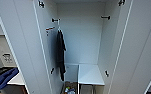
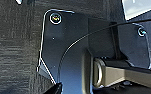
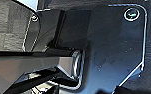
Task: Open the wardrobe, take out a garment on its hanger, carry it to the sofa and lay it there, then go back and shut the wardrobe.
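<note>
The wardrobe (image 1: 83, 37) stands straight ahead of me in the head view. Both of its white doors are swung wide, the left door (image 1: 18, 40) and the right door (image 1: 141, 47). A black T-shirt (image 1: 61, 53) hangs inside at the left from a pale hook (image 1: 58, 27) near the rail. The rest of the hanging space is bare white wall. Both wrist views look down past my own dark plate onto dark carpet (image 2: 13, 50).
A white box-like shelf (image 1: 89, 73) fills the wardrobe's lower right, with small objects (image 1: 69, 90) on the floor beside it. At the lower left a blue fabric shape (image 1: 2, 78) lies on a low surface. Black hinges (image 1: 106, 17) stick out from the side walls.
</note>
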Robot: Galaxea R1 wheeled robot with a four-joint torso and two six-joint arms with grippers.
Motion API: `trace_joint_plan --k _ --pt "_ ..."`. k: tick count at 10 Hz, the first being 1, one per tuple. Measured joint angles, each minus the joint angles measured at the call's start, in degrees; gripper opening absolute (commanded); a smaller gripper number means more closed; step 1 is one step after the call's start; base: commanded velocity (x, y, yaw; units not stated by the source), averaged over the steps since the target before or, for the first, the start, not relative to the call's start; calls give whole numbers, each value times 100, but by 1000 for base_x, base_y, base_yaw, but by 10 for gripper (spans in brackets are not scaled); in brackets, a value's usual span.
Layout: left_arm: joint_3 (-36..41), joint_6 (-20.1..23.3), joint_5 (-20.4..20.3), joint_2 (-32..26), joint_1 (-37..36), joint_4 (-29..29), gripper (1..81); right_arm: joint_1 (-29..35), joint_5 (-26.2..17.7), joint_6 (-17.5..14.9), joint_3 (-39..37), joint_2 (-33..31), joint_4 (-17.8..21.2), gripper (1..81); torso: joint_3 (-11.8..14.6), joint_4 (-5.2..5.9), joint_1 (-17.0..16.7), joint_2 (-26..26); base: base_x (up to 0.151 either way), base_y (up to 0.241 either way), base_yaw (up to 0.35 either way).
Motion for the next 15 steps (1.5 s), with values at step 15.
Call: trace_joint_plan --k 15 --pt "3945 -774 -443 -4815 -1193 -911 811 1634 315 1858 1916 -3618 149 811 2 0 2 0 0 0 0"
